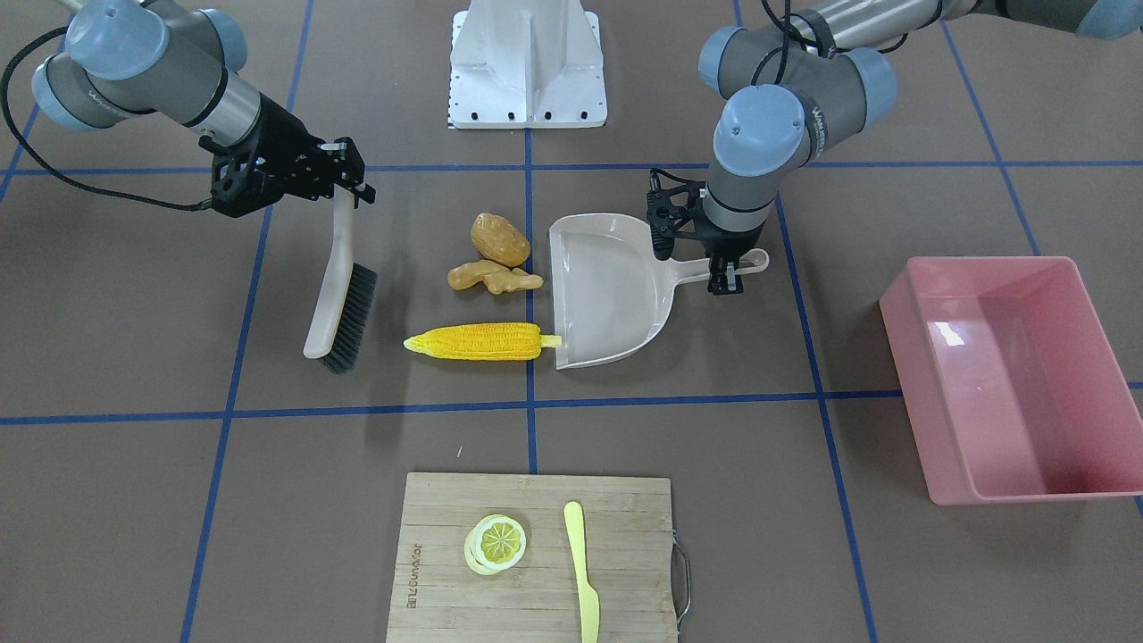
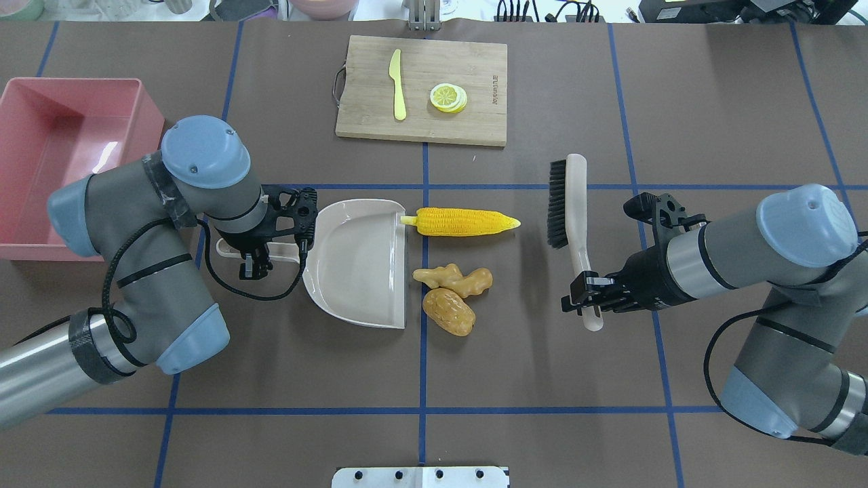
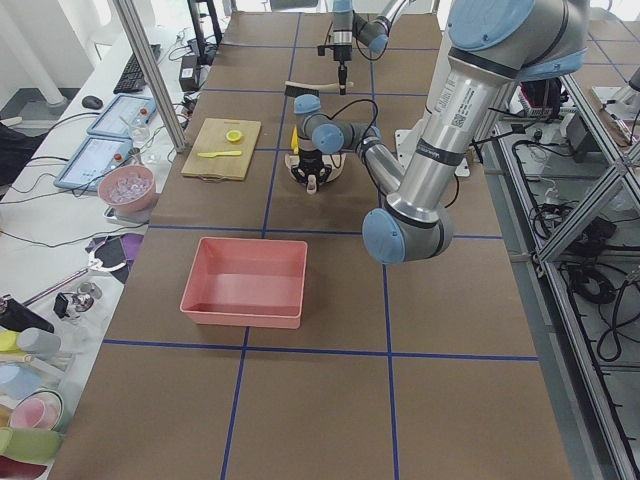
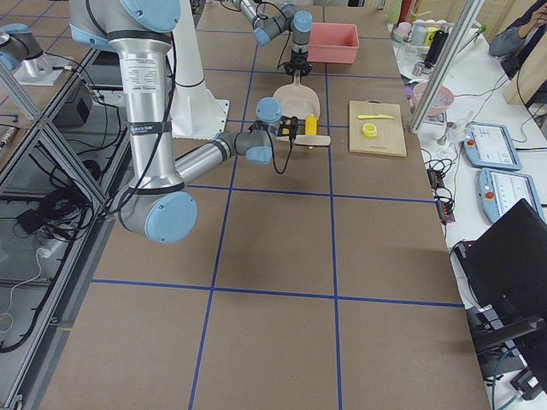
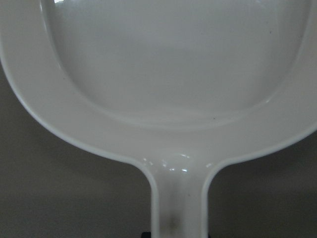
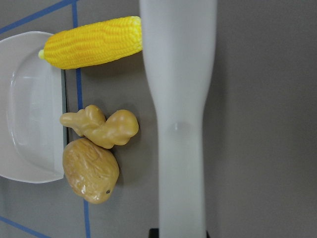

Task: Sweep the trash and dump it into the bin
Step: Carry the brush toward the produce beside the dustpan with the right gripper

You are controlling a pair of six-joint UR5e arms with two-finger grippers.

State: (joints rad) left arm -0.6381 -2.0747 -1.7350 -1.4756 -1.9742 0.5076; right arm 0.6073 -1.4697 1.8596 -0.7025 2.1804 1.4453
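Left pincer (image 2: 254, 266) tight on dustpan handle (image 2: 229, 248), right pincer (image 2: 582, 298) tight on brush handle (image 2: 578, 251); corn cob (image 2: 464, 221), potato (image 2: 449, 312), ginger root (image 2: 454, 279) between.

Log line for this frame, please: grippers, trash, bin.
left gripper: shut on dustpan handle | right gripper: shut on brush handle | corn, ginger, potato: on table between brush and dustpan mouth, unswept | bin: empty

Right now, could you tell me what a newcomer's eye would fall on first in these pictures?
The bright yellow corn lies mid-table, its stalk at the dustpan lip, with the ginger and potato beside it. The left gripper holds the dustpan handle, the right gripper the brush; the pink bin sits on the robot's left.
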